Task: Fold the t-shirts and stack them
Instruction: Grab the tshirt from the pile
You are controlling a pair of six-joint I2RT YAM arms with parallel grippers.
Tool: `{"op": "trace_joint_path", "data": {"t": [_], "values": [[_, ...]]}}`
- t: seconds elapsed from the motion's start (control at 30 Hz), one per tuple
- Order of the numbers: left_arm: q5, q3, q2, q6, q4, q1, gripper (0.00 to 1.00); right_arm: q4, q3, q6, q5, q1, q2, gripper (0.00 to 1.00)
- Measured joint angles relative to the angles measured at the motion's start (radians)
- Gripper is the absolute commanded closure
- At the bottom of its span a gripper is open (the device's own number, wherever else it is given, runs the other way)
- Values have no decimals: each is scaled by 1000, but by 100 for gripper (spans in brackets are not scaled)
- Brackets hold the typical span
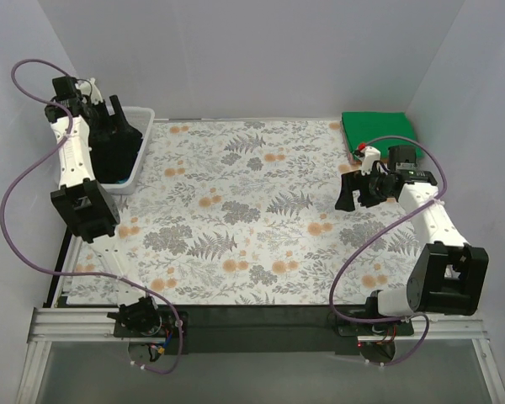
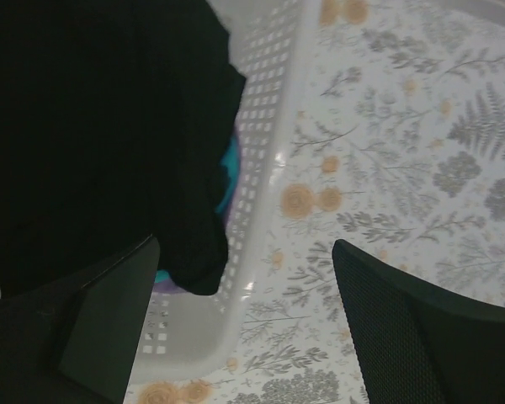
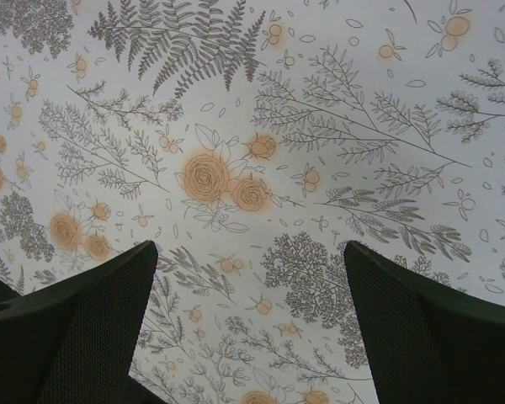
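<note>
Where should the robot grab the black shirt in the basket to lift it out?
Probably the bunched fold of the black shirt nearest the white basket wall, coming straight down from above with the open left gripper. The shirt lies heaped inside the basket, so its walls block a sideways reach, and that fold bulges out.

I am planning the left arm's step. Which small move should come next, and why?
Probably shift the open left gripper over the large black cotton t-shirt and close on it: it lies bunched in the white plastic mesh basket, whose wall shows between the fingers.
</note>
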Motion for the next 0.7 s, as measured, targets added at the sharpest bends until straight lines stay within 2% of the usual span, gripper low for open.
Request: {"op": "trace_joint_path", "data": {"t": [0.17, 0.37, 0.47, 0.5, 0.57, 0.6, 0.7], "values": [[-115, -99, 53, 43, 51, 26, 17, 3, -9, -12, -59, 0, 53, 2], [-237, -108, 132, 79, 138, 24, 22, 5, -29, -22, -99, 0, 74, 2], [-269, -108, 171, 90, 181, 24, 32, 6, -35, -27, -106, 0, 74, 2], [-274, -108, 187, 93, 195, 24, 41, 6, -35, -29, -106, 0, 76, 2], [-278, -108, 211, 92, 210, 24, 50, 7, -35, -32, -106, 0, 79, 2], [-278, -108, 218, 91, 216, 24, 63, 7, -35, -32, -106, 0, 80, 2], [-280, -108, 224, 86, 224, 24, 87, 7, -35, -32, -110, 0, 82, 2]]}}
